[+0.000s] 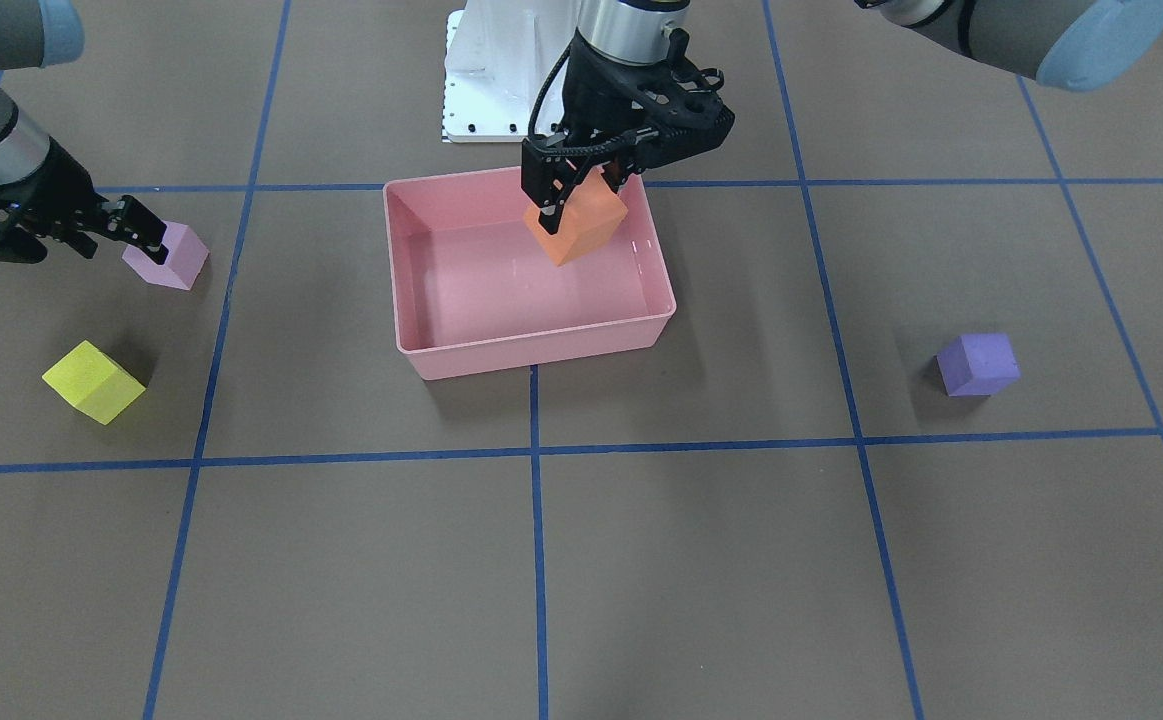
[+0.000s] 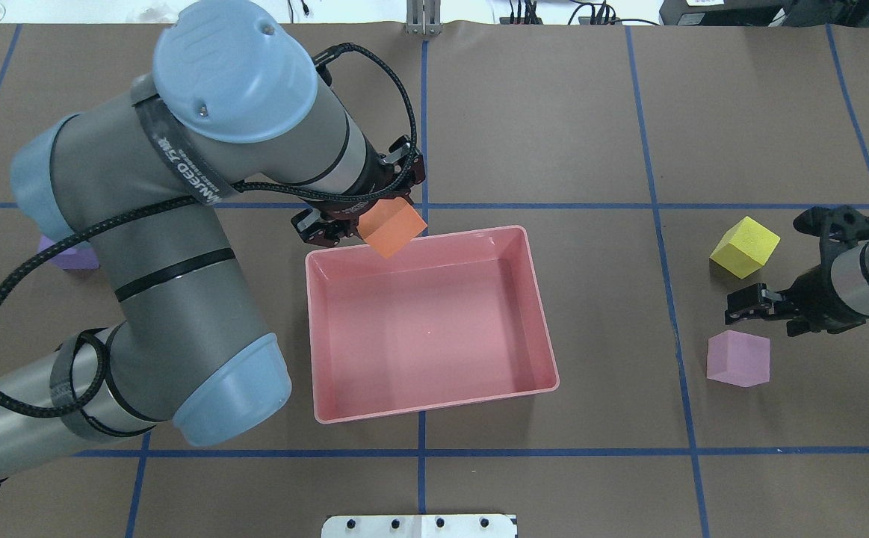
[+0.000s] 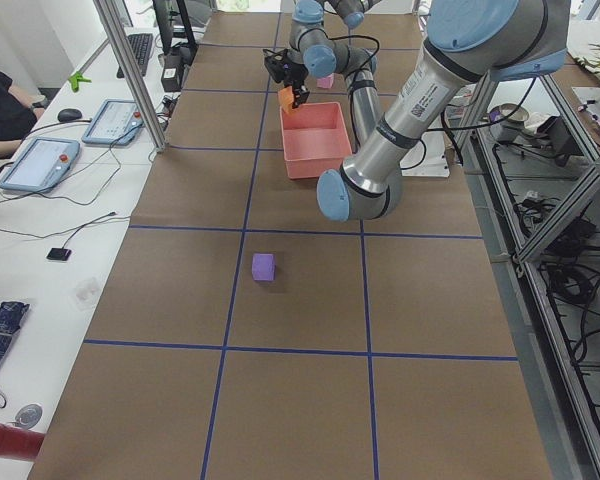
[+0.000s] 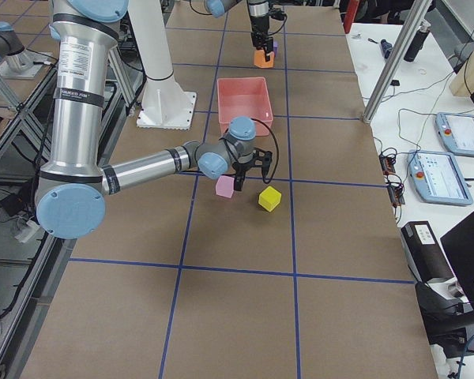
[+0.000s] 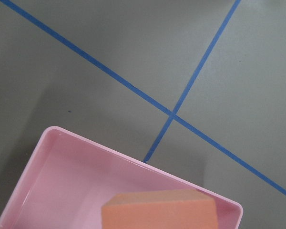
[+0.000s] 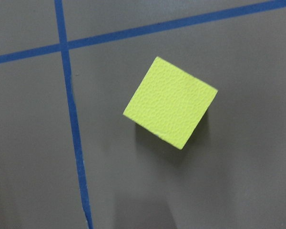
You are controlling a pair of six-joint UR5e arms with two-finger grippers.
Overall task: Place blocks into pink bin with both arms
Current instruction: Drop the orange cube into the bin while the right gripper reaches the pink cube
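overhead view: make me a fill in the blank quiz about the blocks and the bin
The left gripper holds the orange block above the pink bin, which is ___ inside.
The purple block lies on the robot's ___ side.
The yellow block and lilac block lie on the robot's ___ side.
Missing: empty; left; right.

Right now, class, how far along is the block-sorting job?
Done: nothing; the salmon-pink plastic bin is empty. In hand: the left tool holds the orange matte cube above the bin. Left: the pink-lilac matte cube beside the right tool, the yellow matte cube and the purple matte cube, all outside it.
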